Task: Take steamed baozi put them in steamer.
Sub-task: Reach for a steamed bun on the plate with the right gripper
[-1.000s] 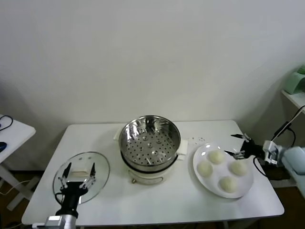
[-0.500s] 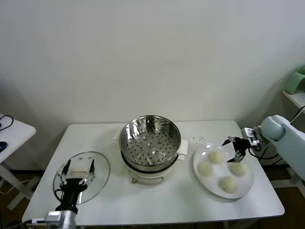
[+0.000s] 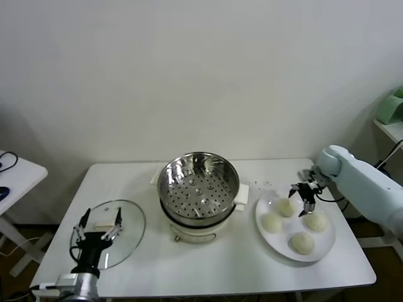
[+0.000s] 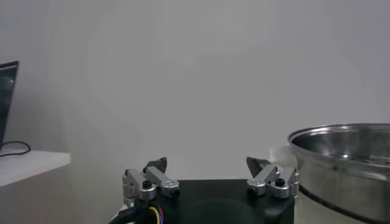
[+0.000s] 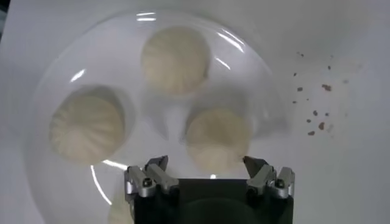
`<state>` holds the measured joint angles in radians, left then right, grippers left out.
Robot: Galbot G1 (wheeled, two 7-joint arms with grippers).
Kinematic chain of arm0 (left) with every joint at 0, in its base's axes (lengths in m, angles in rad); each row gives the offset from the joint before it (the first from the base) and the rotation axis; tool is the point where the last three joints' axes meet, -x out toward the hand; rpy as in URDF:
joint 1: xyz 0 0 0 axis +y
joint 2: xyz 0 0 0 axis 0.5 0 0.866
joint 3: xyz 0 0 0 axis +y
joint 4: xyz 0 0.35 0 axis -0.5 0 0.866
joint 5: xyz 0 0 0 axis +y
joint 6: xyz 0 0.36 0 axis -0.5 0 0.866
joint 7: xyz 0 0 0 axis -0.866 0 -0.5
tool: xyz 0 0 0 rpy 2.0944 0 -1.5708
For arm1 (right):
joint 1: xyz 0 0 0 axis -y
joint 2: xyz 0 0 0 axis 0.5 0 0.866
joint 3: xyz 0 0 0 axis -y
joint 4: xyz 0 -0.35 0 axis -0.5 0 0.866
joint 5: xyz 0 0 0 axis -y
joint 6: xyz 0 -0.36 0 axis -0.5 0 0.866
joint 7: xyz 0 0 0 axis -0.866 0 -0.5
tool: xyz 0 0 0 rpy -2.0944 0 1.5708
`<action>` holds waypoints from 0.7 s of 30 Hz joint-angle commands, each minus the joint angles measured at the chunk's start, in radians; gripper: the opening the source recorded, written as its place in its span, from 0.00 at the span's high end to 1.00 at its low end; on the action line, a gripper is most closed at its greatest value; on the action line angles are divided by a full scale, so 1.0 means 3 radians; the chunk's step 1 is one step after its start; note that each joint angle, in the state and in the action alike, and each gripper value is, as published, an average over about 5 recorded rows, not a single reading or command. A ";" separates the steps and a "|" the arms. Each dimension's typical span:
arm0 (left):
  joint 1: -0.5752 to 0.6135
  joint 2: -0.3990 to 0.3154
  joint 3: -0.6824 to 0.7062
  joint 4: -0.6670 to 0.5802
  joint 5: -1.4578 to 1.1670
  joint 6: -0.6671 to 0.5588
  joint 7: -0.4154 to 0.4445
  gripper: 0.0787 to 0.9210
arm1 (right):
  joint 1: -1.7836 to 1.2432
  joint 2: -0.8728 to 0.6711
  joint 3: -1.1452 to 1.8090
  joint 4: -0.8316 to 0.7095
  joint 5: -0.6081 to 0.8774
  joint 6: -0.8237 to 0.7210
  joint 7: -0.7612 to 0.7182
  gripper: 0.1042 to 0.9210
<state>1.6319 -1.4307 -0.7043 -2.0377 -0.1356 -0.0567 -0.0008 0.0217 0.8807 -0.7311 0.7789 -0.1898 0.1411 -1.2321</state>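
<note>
Several cream-white steamed baozi lie on a white plate [image 3: 322, 246] at the table's right, among them one at the back [image 3: 286, 207] and one at the right [image 3: 315, 221]. My right gripper [image 3: 302, 195] hovers open just above the plate's back part. In the right wrist view, one baozi [image 5: 218, 139] sits ahead between the spread fingers of that gripper [image 5: 206, 163], with others [image 5: 175, 59] [image 5: 87, 126] beyond. The shiny steamer [image 3: 198, 185] stands empty at the table's middle on its cream pot base. My left gripper [image 3: 97, 221] is open over the glass lid.
A flat glass lid [image 3: 132, 229] lies at the table's front left. The steamer's rim [image 4: 341, 146] shows beside the left gripper [image 4: 207, 164]. Crumbs [image 5: 314, 115] dot the table near the plate [image 5: 61, 73]. A small side table [image 3: 16, 176] stands at the far left.
My right arm swung in from the table's right edge, and its open gripper is now over the plate. The left gripper shifted slightly to the left and toward the back and stayed open.
</note>
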 commanded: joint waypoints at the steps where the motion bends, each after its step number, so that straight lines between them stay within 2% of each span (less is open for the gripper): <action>1: -0.0013 -0.0005 -0.0003 0.0026 -0.0027 0.0010 0.0000 0.12 | 0.0087 0.0195 -0.0045 -0.0251 -0.0143 0.0044 0.0004 0.12; 21: -0.0023 0.0014 -0.0018 0.0049 -0.0013 0.0018 -0.0003 0.12 | -0.0059 0.0256 0.0059 -0.0227 -0.0174 0.0026 -0.0017 0.12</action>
<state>1.6237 -1.4297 -0.7082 -2.0259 -0.1387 -0.0500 -0.0009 0.0054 0.9465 -0.7161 0.7199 -0.2351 0.1468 -1.2351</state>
